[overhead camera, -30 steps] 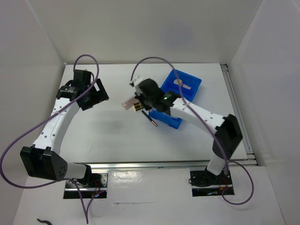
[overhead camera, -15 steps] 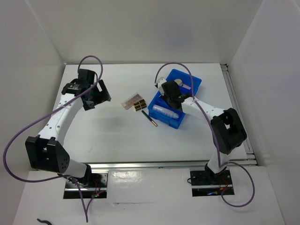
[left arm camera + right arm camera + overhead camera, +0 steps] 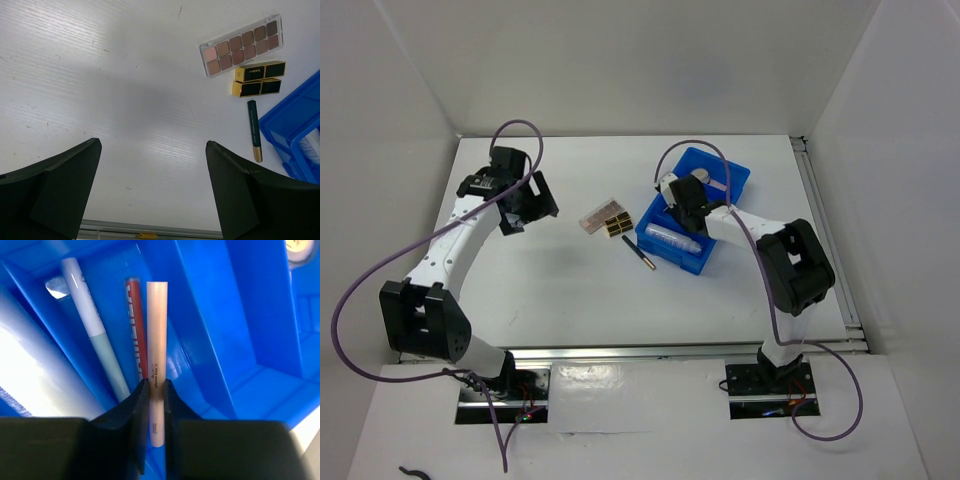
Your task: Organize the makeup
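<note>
The right gripper (image 3: 156, 390) is clenched on a thin pale pink pencil (image 3: 156, 330), low in a long compartment of the blue divided plastic bin (image 3: 210, 315). In that compartment a red pencil (image 3: 134, 325) lies just beside it, and a white and pale green pen (image 3: 95, 325) next to that. The left gripper (image 3: 152, 145) hangs well to the left of the bin, its jaws wide apart and holding nothing. On the white table (image 3: 100, 75) left of the bin lie a clear palette of brown shades (image 3: 243, 44), two black and gold rectangular cases (image 3: 260, 71) touching side by side, and a dark green pencil with gold tip (image 3: 254, 130), which is nearest to the bin.
</note>
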{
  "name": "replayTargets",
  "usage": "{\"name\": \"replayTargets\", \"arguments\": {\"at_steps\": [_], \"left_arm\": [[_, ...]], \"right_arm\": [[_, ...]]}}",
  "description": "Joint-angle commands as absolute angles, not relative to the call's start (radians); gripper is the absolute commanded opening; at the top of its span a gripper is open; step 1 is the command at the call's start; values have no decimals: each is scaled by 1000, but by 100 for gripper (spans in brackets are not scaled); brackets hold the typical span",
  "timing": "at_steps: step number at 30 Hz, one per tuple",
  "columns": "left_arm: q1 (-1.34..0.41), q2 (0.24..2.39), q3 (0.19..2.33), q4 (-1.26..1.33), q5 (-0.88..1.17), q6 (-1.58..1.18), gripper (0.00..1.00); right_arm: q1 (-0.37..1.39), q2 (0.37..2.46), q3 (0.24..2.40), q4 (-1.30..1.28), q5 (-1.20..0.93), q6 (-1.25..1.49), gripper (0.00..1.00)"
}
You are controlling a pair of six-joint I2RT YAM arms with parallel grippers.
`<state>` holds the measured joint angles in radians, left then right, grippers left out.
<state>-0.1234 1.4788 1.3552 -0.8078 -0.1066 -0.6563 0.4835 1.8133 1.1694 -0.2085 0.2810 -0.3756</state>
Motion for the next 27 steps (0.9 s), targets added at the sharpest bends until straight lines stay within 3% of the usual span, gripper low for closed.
{"name": "replayTargets", "arguments": {"at_steps": [1, 7, 12, 17, 21, 27], "left_arm": [[-124, 1489, 1396, -798, -114, -649, 100], [-124, 1480, 1396, -798, -104, -640, 100], [-124, 1460, 1385, -776, -38, -649, 100], [-124, 1442, 1376, -776, -48, -649, 100], [-124, 1407, 1351, -764, -20, -658, 100], [-124, 1397, 1339, -764, -6, -667, 100]], "right_arm": [[482, 1815, 1224, -188, 271, -353, 20], [509, 1729, 1276, -230, 301, -302, 44], [551, 1626, 1362, -302, 310, -243, 46], [707, 1580, 1384, -402, 135, -80, 35], [765, 1580, 1281, -413, -15, 24, 35], [827, 1658, 1259, -434, -29, 57, 43]]}}
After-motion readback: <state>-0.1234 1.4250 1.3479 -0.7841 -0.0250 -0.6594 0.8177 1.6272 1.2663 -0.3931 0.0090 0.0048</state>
